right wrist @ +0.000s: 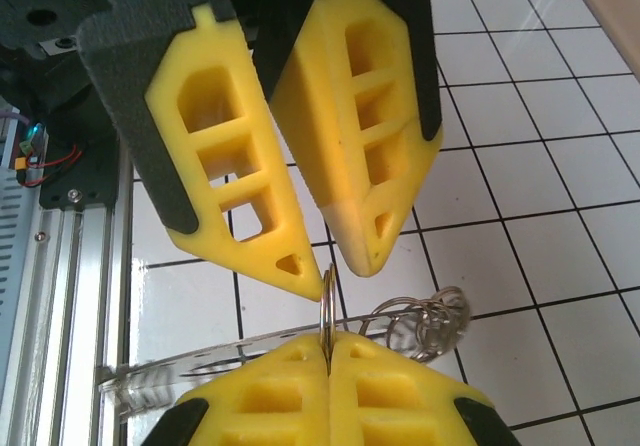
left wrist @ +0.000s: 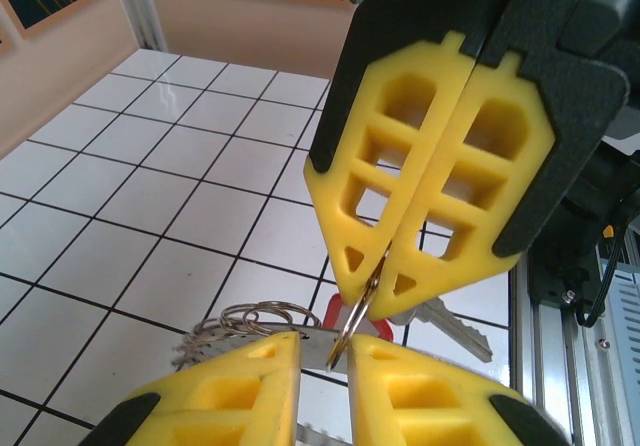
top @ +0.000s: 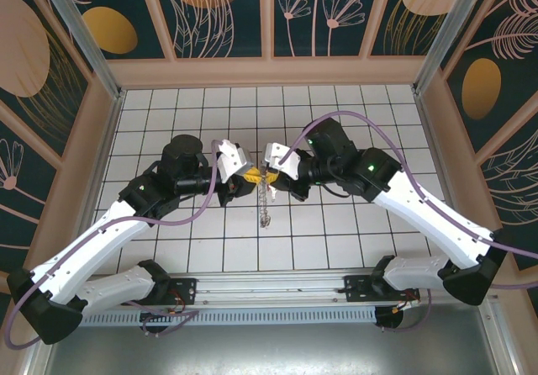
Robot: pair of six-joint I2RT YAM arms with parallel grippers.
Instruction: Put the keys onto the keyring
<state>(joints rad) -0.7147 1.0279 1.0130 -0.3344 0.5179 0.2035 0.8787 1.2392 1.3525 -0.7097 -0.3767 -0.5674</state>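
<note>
The keyring is a thin silvery coil seen edge-on, and my right gripper is shut on it. In the left wrist view the right gripper pinches the keyring from above. The ring's lower rim dips into the narrow gap of my open left gripper and touches one fingertip. Behind it lies the key with its red tag. From above, both grippers, the left and the right, meet over the middle of the floor.
A bunch of small rings and a flat jagged-edged metal piece hang with the keyring; from above the piece dangles below the grippers. Wooden walls close in the white tiled floor.
</note>
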